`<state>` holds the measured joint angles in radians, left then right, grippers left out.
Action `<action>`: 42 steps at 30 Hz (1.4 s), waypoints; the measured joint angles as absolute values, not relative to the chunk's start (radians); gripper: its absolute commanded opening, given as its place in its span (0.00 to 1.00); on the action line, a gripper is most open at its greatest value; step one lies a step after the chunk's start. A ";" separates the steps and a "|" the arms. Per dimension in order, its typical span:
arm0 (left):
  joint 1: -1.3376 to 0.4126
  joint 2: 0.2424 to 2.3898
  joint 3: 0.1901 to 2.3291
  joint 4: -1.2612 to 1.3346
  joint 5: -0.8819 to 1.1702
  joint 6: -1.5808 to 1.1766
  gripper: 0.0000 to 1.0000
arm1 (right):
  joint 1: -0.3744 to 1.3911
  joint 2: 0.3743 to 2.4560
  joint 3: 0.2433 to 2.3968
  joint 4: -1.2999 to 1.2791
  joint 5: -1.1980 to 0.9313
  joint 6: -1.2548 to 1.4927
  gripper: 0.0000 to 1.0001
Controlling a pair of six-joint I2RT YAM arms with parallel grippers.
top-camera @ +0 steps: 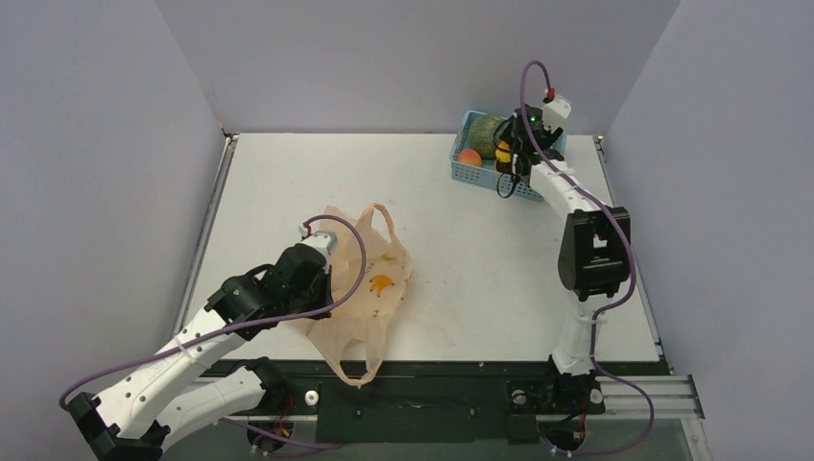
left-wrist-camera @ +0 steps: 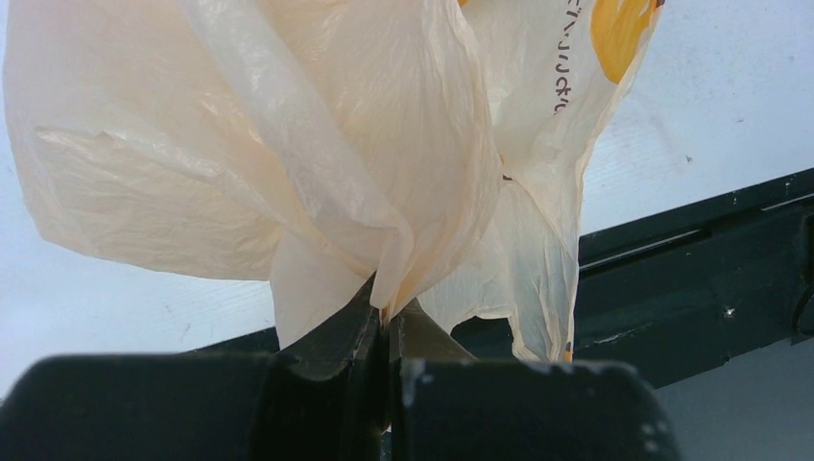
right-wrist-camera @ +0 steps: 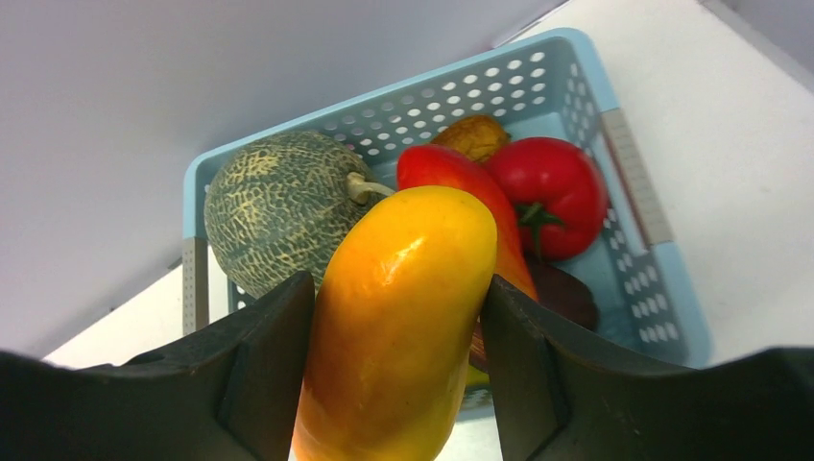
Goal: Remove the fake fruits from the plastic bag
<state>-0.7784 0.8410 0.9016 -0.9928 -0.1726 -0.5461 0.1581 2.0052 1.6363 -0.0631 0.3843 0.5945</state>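
melon (right-wrist-camera: 278, 216) in blue basket (right-wrist-camera: 538, 91) (yellow-orange fruit (right-wrist-camera: 403, 240) in right gripper (right-wrist-camera: 395, 307))

Crinkly plastic bag (left-wrist-camera: 288, 144), glossy yellow fruit (right-wrist-camera: 403, 317), rough netted melon (right-wrist-camera: 278, 211).

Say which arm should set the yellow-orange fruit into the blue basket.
Right. Its tool grips the yellow-orange fruit over the blue basket; the left tool is shut on the plastic bag, well away from it.
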 measured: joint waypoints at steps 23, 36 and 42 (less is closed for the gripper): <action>-0.778 0.875 0.902 -0.995 -0.184 -0.547 0.00 | 0.287 2.320 1.952 -0.213 0.725 0.739 0.52; -0.778 0.867 0.902 -0.995 -0.184 -0.547 0.00 | 0.277 2.329 1.960 -0.244 0.711 0.633 0.85; -0.778 0.857 0.902 -0.995 -0.184 -0.547 0.00 | 0.290 2.258 1.922 -0.264 0.697 0.535 0.85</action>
